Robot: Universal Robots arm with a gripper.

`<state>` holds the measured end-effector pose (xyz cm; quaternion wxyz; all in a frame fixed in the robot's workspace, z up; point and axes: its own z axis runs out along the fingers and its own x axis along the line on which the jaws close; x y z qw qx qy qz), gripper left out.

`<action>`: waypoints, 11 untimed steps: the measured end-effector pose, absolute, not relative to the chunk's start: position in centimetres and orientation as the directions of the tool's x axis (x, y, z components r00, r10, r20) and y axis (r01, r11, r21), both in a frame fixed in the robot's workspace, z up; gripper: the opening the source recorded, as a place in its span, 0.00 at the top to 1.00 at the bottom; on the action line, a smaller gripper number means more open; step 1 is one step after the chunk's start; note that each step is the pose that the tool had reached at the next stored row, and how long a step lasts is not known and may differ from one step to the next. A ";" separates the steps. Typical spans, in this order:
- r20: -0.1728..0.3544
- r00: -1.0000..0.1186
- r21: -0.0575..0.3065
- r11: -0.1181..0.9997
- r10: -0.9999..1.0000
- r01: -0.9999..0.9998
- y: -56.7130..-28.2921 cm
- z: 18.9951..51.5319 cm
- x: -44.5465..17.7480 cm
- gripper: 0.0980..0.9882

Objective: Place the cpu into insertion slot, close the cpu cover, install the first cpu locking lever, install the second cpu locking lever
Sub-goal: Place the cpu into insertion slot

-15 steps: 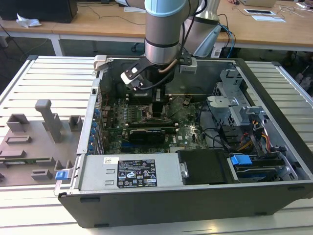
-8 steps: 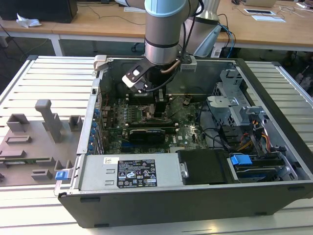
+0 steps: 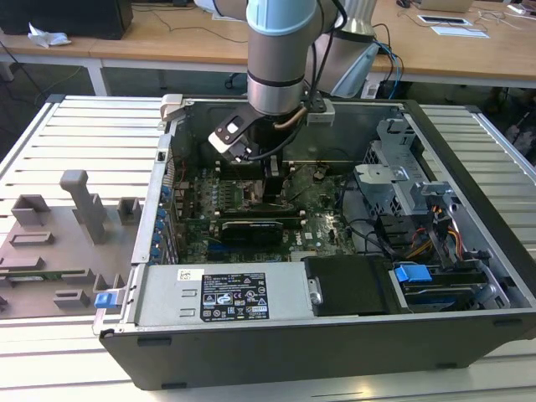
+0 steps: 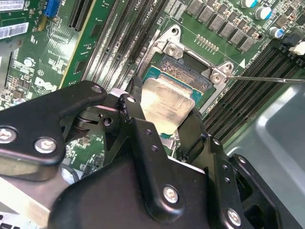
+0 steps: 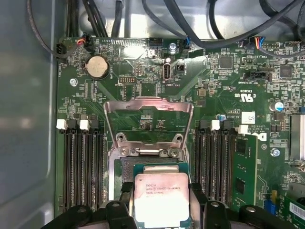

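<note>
Gripper point(image 5: 161, 192) first: I read its black fingers point(image 4: 136, 102) as closed to chip width, one on each of two opposite edges of the small, flat, square cpu point(image 5: 161, 202) with the dull silver-grey metal top, so the chip is in my grasp. In the exterior view the arm reaches straight down into the big dark grey open computer case point(image 3: 335, 347), over the green motherboard point(image 3: 325, 209).

What matters to me is the cpu against the socket. The square dark insertion slot point(image 5: 122, 171) with its silver metal rim lies directly under the fingers, not off to a side. In the first wrist view the chip's edges run parallel to the rim, so I judge no twist is needed. The cpu covers the part of the slot nearer the gripper body, and a strip of bare dark socket shows beyond it, toward the hinge. In the second wrist view the chip looks a little tilted against the socket floor; whether it touches I cannot tell.

The thin silver metal cpu cover point(image 5: 147, 104), a square frame with a large window, stands flipped open beyond the slot, clear of the chip. A thin bright steel rod point(image 4: 267, 79), likely a locking lever, juts out beside the socket, apart from the fingers.
</note>
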<state>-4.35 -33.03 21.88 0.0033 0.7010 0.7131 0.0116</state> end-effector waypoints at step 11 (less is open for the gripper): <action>0.011 -0.017 0.021 0.017 1.000 1.000 -32.6 21.2 -4.4 0.50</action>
